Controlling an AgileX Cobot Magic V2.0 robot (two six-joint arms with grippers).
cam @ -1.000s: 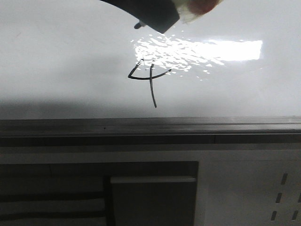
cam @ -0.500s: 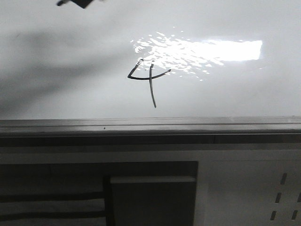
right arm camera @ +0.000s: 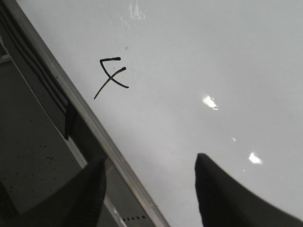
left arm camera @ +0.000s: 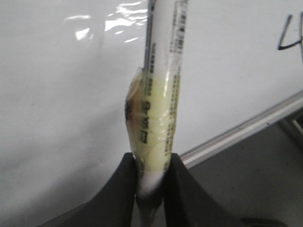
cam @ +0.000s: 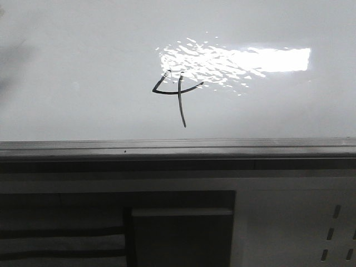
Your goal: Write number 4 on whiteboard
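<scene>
The number 4 [cam: 178, 94] is drawn in thin black strokes on the glossy whiteboard [cam: 83, 67], just under a bright glare. It also shows in the right wrist view [right arm camera: 111, 78] and partly in the left wrist view [left arm camera: 289, 38]. My left gripper [left arm camera: 150, 163] is shut on a marker [left arm camera: 158, 94] wrapped in yellowish tape, held over the whiteboard [left arm camera: 57, 118] away from the 4. My right gripper [right arm camera: 149, 163] is open and empty over the whiteboard's [right arm camera: 199, 61] grey rim [right arm camera: 94, 125]. Neither gripper shows in the front view.
The grey metal rim [cam: 178, 147] runs along the board's near edge. Below it stands a grey cabinet panel with slots [cam: 334, 228] and a dark recess [cam: 67, 228].
The left gripper with the marker has moved up and left out of the front view; only a faint shadow stays at the left edge. The 4 is unchanged.
</scene>
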